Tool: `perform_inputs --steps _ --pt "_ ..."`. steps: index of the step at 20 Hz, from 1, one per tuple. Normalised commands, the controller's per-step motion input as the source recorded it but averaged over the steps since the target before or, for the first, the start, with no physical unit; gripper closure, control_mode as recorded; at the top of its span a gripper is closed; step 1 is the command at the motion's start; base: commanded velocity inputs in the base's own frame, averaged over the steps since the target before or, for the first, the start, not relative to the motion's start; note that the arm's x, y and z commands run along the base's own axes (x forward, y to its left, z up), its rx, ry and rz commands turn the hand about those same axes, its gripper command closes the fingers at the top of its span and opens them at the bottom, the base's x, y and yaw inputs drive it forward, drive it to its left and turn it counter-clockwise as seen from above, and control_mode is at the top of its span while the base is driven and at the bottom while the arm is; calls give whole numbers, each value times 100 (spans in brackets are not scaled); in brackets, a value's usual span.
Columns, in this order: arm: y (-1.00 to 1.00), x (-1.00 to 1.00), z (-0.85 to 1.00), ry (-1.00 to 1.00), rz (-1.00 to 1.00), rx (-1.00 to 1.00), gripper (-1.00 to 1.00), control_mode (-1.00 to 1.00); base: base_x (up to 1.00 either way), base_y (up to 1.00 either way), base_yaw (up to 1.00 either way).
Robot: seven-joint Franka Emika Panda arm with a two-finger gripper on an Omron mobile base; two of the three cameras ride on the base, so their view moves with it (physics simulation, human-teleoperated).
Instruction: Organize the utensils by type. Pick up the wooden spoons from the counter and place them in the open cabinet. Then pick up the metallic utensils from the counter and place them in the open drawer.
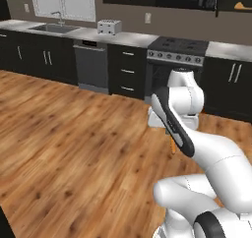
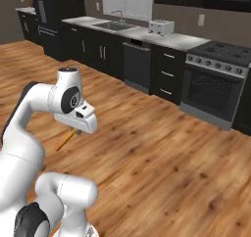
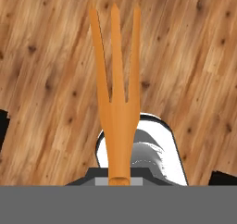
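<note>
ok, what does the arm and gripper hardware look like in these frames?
Glossy white arm built of rounded, tubular links with dark grey-black bands at the joints. One round black joint cap carries a small pale marking, too small to read. The gripper has a boxy white hand body with a dark underside. No external cables visible.

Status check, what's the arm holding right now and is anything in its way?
Gripper shut on orange fork. Fork carried over bare wood floor, tines pointing away from the hand. Nothing close in its way.
</note>
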Motion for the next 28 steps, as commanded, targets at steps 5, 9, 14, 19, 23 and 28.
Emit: perform_inputs --steps 5,9,14,19,23,28 --pt "0 0 0 0 0 0 100 100 83 -5 78" --pt "0 0 0 0 0 0 100 100 82 -6 78" --pt "0 0 0 0 0 0 100 100 88 -18 52" --pt "0 0 0 0 0 0 100 100 97 -26 35" --pt "0 0 0 0 0 0 100 100 94 -35 35" --pt "0 0 0 0 0 0 100 100 88 -42 31"
